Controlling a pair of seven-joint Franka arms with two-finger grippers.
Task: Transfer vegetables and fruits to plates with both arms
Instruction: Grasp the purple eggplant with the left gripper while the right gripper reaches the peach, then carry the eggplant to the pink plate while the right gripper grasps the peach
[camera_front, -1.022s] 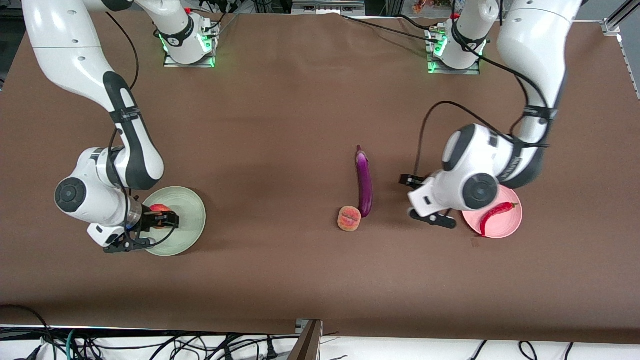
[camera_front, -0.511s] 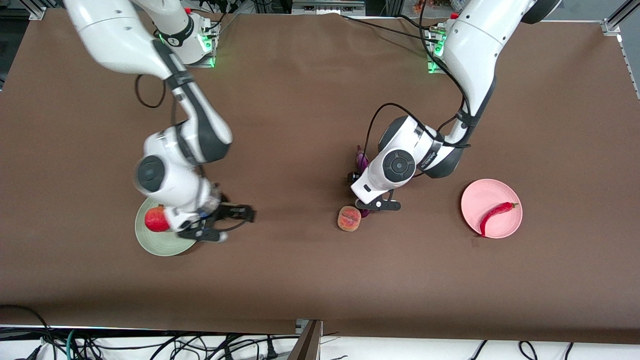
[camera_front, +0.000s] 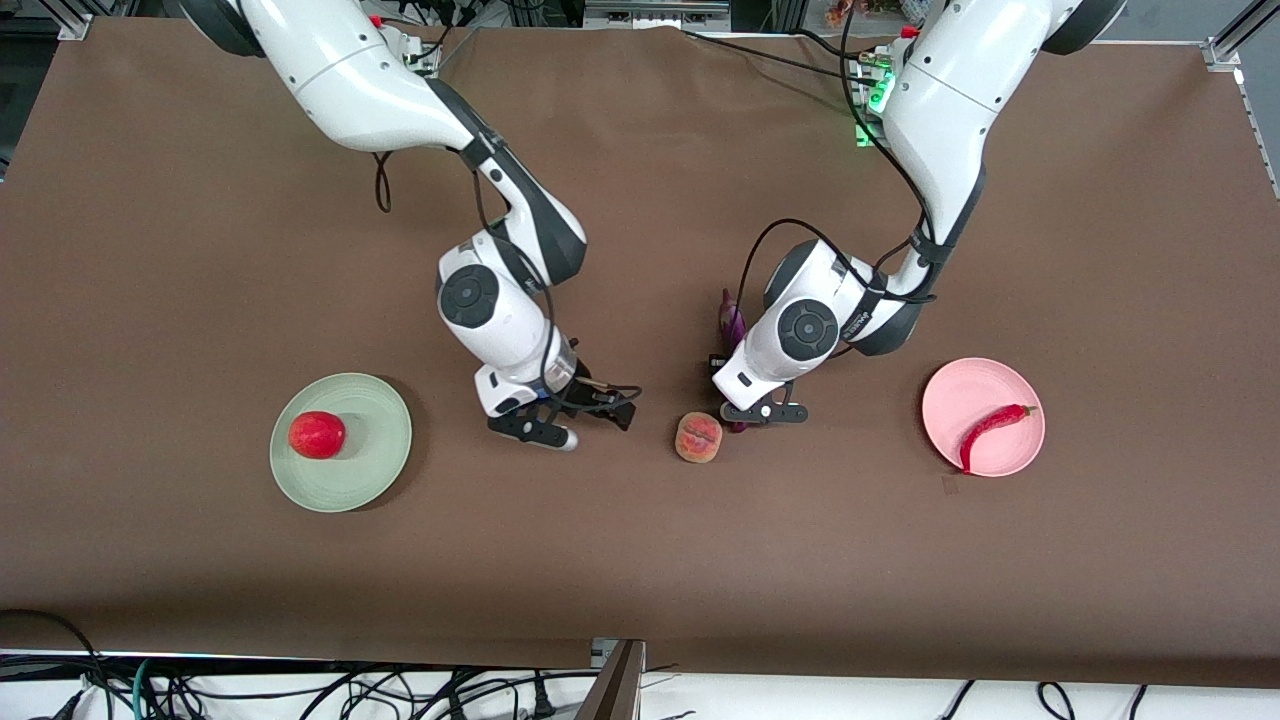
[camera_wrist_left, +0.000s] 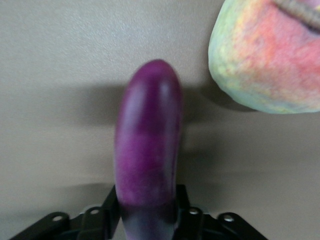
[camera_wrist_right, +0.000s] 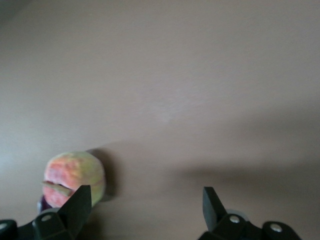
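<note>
The purple eggplant (camera_front: 727, 318) lies mid-table, mostly hidden under my left gripper (camera_front: 745, 402). In the left wrist view the left gripper (camera_wrist_left: 146, 202) is closing on the eggplant (camera_wrist_left: 149, 145), low at the table. The orange-pink peach (camera_front: 698, 437) sits beside the eggplant's rounded end and shows in the left wrist view (camera_wrist_left: 270, 55). My right gripper (camera_front: 583, 418) is open and empty, well above bare table beside the peach, toward the right arm's end. In the right wrist view (camera_wrist_right: 145, 202) the peach (camera_wrist_right: 75, 175) is by one finger. The red fruit (camera_front: 317, 434) rests on the green plate (camera_front: 375, 465). The chili (camera_front: 990, 430) lies on the pink plate (camera_front: 960, 395).
The brown table (camera_front: 640, 560) has bare cloth between the two plates and the fruit. Both arm bases stand along the edge farthest from the front camera. Cables hang below the table's near edge.
My right gripper left the red fruit on the green plate and moved to beside the peach. My left gripper moved from the pink plate onto the eggplant and is closing on it.
</note>
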